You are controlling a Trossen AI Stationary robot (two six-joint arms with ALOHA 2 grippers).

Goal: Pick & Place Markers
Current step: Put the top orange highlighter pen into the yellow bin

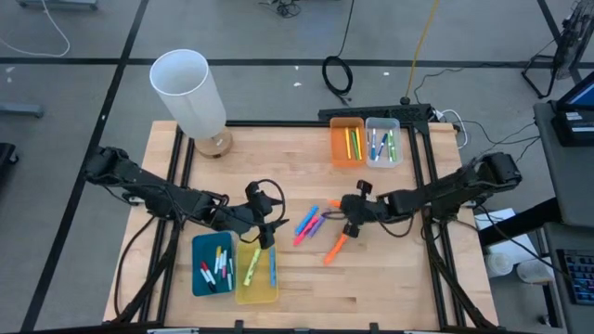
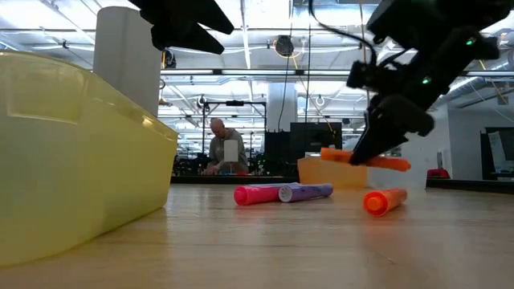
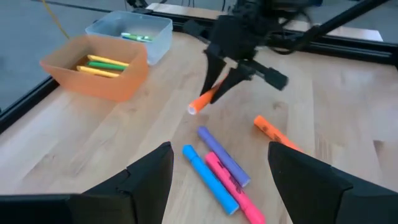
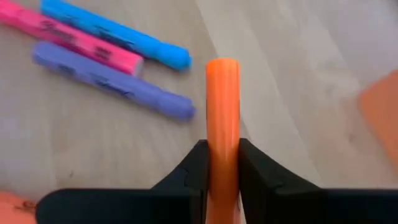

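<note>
My right gripper point(image 1: 351, 223) is shut on an orange marker point(image 3: 202, 102) and holds it above the table's middle. Below it, a blue marker point(image 3: 208, 177), a pink one point(image 3: 235, 185) and a purple one point(image 3: 222, 157) lie side by side on the wood. A second orange marker point(image 3: 273, 132) lies next to them. My left gripper point(image 3: 219, 149) hovers open at the left of this group, above the yellow bin's far edge, with nothing between its fingers. My right gripper pinches the orange marker's barrel point(image 4: 222, 146) between its two fingers point(image 4: 194, 167). The fingers slant down from the table's right side. One end of the marker point(image 4: 222, 65) sticks out ahead of them. The marker hangs clear of the table, nearly level in the low view point(image 2: 385, 163).
A teal bin point(image 1: 200, 278) and a yellow bin point(image 1: 243, 289) with markers stand at the near left. An orange bin point(image 1: 336, 153) and a clear bin point(image 1: 371, 125) with markers stand at the far right. A tall white cylinder point(image 1: 190, 93) stands at the far left corner.
</note>
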